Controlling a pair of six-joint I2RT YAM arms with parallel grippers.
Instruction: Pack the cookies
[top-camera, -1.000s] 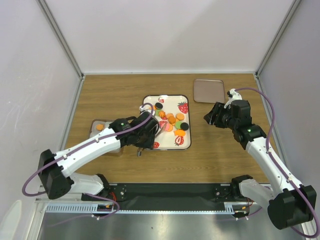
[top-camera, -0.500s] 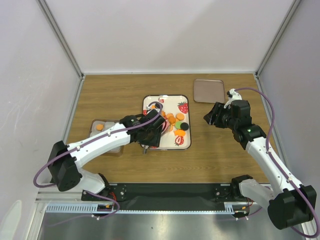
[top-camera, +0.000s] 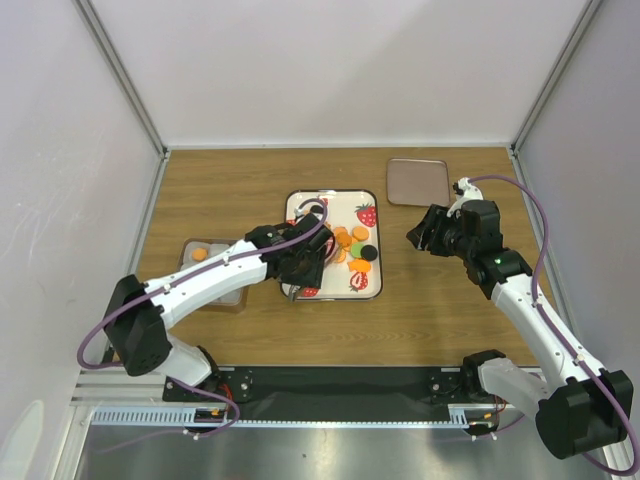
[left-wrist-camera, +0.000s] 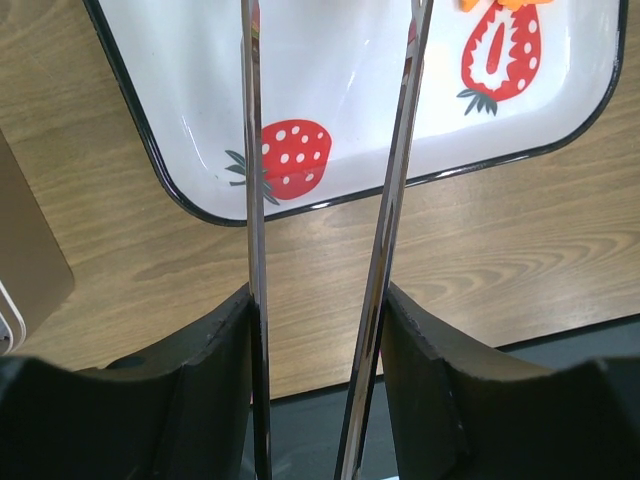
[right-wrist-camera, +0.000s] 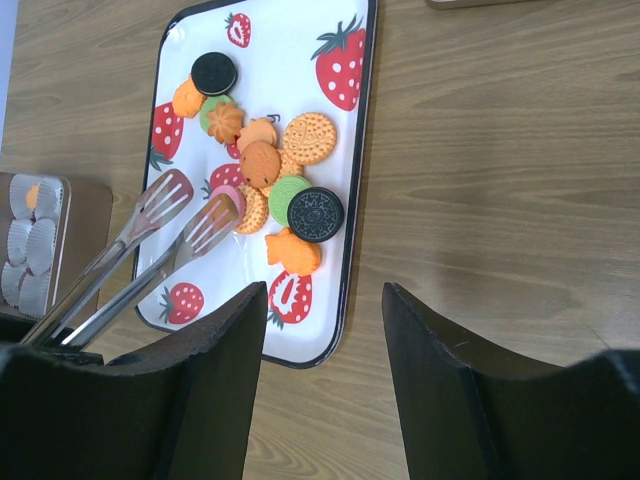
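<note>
While my left gripper clamps the tongs, blades apart over the tray, I log: cookies heaped mid-tray beside the blade tips; right gripper parted, holding nothing.

Two black cookies, two green cookies, one printed tray, one tongs

Left claw: dark fingers at the bottom, pressed against the tongs' outer sides.
Tongs: two thin metal arms running up mid-frame, apart, tips cut off.
Tray: white, black-rimmed, fills the upper frame.
Strawberry print: between the arms.
Cookies: orange edges, top right.
Bench: wood grain, below the tray.
Box: tan, left edge.
</note>
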